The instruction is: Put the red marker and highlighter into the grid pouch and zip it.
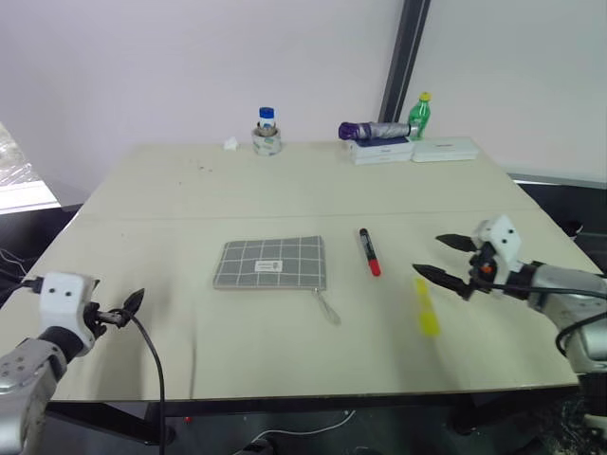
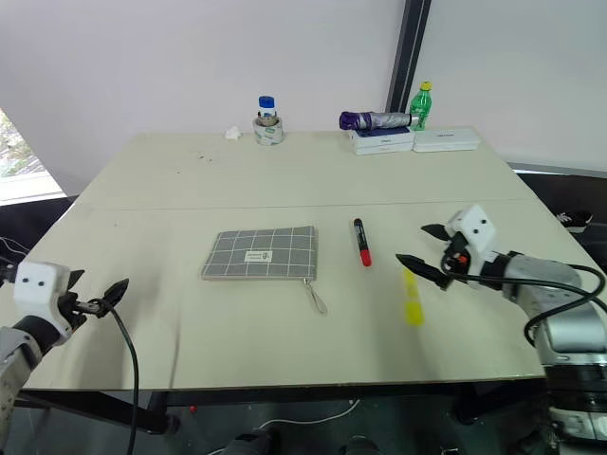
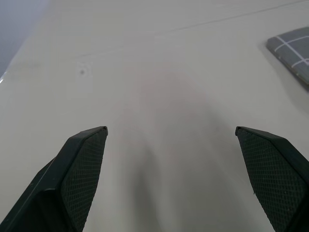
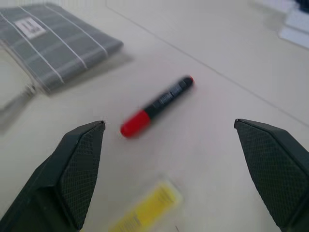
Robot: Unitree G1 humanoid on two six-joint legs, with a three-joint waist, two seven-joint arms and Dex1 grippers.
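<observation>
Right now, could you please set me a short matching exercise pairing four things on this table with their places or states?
Things:
1. grey grid-patterned fabric pouch
2. black marker with red cap
3. bright yellow highlighter
4. green plastic bottle

Places or states:
A. at the table's far edge
B. just below the open right gripper
C. lying between pouch and highlighter
D. flat at the table's middle, cord trailing

Pairs: 1-D, 2-C, 3-B, 4-A

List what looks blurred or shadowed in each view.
Left eye view: the highlighter is smeared, the red marker crisp. Right wrist view: the highlighter is soft-edged, and the grid pouch casts a shadow on the table. Left wrist view: a faint dark shadow lies on the table ahead of the left gripper.
</observation>
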